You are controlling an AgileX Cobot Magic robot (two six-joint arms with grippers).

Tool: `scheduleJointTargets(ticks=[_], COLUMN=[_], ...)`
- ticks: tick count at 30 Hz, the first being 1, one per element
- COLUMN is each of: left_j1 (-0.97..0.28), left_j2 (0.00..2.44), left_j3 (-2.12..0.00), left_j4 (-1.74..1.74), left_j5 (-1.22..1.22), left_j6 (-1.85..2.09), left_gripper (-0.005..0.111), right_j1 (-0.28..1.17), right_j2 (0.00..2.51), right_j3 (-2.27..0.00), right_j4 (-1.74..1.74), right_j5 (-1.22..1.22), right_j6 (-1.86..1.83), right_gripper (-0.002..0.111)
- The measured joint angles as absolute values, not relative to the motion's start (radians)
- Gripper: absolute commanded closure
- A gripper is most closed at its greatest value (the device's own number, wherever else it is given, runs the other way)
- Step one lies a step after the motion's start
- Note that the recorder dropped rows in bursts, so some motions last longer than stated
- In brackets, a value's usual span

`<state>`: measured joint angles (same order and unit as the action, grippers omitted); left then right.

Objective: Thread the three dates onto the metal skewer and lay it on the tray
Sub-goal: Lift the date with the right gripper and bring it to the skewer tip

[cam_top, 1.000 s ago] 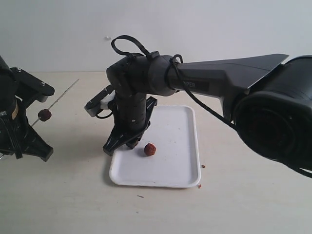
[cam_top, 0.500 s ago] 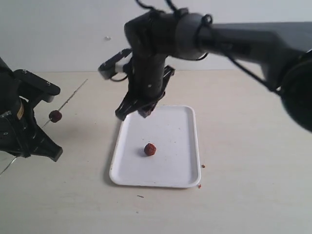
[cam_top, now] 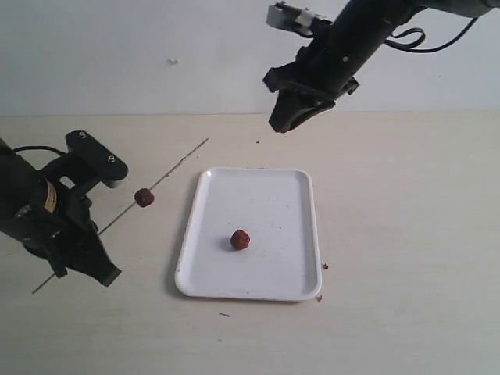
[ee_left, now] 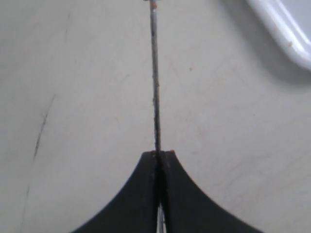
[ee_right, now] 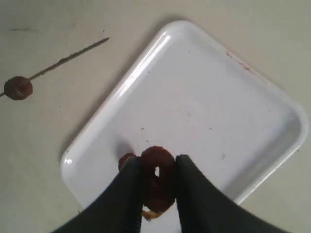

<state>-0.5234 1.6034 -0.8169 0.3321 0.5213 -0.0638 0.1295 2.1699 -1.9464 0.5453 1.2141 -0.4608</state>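
My left gripper (cam_top: 84, 244) is shut on the metal skewer (cam_top: 176, 166), which slants over the table left of the tray (cam_top: 273, 199). One date (cam_top: 143, 197) is threaded on the skewer beyond the fingers. In the left wrist view the jaws (ee_left: 159, 154) are pressed together on the skewer (ee_left: 155, 82). A second date (cam_top: 241, 240) lies on the tray. My right gripper (cam_top: 283, 123) hangs high above the tray's far edge. The right wrist view shows that gripper (ee_right: 158, 167) shut on a third date (ee_right: 158, 182), with the tray (ee_right: 209, 97), the lying date (ee_right: 125, 160) and the threaded date (ee_right: 18, 88) below.
A corner of the tray (ee_left: 284, 30) shows in the left wrist view. Small reddish crumbs (cam_top: 325, 266) lie on the table by the tray's near right corner, and a dark speck (cam_top: 224, 315) lies in front of the tray.
My right gripper has lifted off the tray with a date and swung up and to the right. The left gripper has carried the skewer and its date rightward, closer to the tray.
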Motion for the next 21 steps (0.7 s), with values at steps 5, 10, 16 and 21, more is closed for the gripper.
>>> scheduleJointTargets(ticks=[5,10,16,21], left_j1=[-0.557,-0.564,-0.564,-0.553], left_j2=[1.603,1.603,1.605,1.635], left_j3=[-0.817,-0.817,-0.817,-0.817], left_j4=[0.332,0.332,0.348,0.378], left_j5=[0.42,0.3,0.173,0.153], left_j6=[0.072,0.124,0.134,0.138], left_gripper=[0.107,0.107,0.107,0.107], right_j1=[0.046,0.014,-0.004,-0.017], right_j2=[2.17,2.17,2.196,2.207], right_j3=[-1.946,-1.946,-1.946,-1.946], right_j4=[0.626,0.664,0.773,0.848], right_j5=[1.216,1.218,1.22,1.22], right_j6=[-0.512,-0.554,-0.6,-0.629], right_gripper=[0.087,0.087,0.087,0.087])
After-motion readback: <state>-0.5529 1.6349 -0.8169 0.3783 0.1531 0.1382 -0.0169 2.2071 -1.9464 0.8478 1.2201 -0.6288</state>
